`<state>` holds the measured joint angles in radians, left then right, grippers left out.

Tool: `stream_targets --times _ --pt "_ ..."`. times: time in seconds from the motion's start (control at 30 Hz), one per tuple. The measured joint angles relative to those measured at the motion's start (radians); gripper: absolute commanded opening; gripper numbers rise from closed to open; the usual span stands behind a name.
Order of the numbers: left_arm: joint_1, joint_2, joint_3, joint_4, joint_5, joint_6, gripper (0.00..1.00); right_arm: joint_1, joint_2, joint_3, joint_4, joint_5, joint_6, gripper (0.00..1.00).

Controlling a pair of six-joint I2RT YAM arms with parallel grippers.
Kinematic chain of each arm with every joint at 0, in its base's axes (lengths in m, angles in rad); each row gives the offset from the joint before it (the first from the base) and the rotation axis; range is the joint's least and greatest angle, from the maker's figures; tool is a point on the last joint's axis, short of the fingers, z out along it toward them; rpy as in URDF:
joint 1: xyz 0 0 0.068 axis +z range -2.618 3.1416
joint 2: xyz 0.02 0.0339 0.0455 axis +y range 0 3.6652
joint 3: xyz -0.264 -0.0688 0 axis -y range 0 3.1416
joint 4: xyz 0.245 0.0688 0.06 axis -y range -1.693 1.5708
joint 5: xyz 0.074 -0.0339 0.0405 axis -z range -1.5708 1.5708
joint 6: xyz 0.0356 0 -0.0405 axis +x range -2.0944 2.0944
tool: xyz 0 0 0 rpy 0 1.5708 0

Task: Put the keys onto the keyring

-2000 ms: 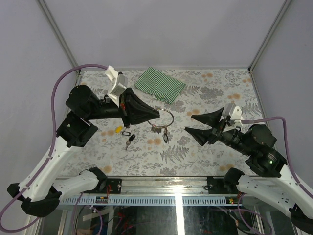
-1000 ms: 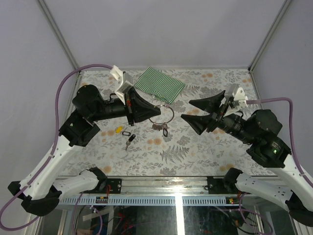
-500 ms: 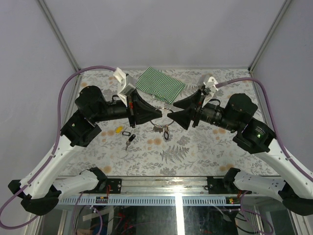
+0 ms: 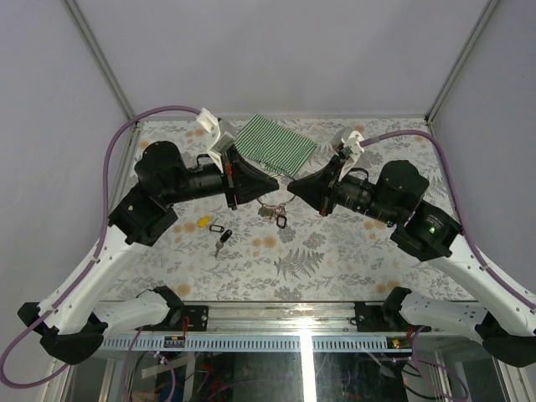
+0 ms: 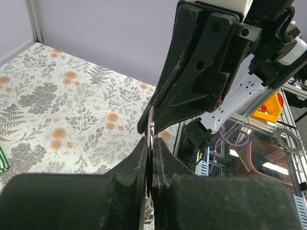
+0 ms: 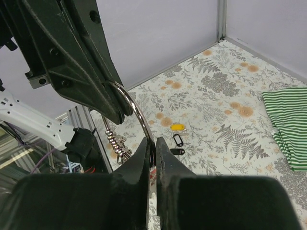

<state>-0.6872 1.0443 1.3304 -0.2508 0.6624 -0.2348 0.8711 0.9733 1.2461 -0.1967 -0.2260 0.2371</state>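
The keyring point(image 6: 138, 112) is held above the desk point(image 4: 352, 243), pinched by the closed left end effector point(image 5: 150, 143) and, seemingly, the closed right end effector point(image 6: 152, 146). The keys point(image 4: 219, 238) are seen lying on the desk nearby.

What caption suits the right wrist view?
Right gripper and left gripper shut on the thin silver wire keyring above floral table.

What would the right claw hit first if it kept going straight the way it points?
Probably the left gripper, which faces the right gripper tip to tip across the keyring both pinch.
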Motion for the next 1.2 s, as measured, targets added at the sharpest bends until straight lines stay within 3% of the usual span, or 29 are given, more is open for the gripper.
stream_targets --times 0.23,0.53,0.8,1.2 --pt "0.001 -0.004 0.012 -0.005 -0.032 -0.018 0.07 0.001 0.004 -0.003 0.031 0.014 0.044 0.00" --pt "-0.006 -0.035 -0.002 -0.023 -0.061 -0.013 0.30 0.006 -0.021 -0.118 0.164 0.058 0.070 0.00" --pt "-0.007 -0.093 -0.051 -0.014 -0.106 -0.016 0.52 0.006 -0.059 -0.139 0.156 0.143 0.062 0.00" --pt "-0.023 -0.211 -0.152 -0.012 -0.310 0.018 0.49 0.005 -0.046 0.042 -0.050 0.311 0.013 0.00"
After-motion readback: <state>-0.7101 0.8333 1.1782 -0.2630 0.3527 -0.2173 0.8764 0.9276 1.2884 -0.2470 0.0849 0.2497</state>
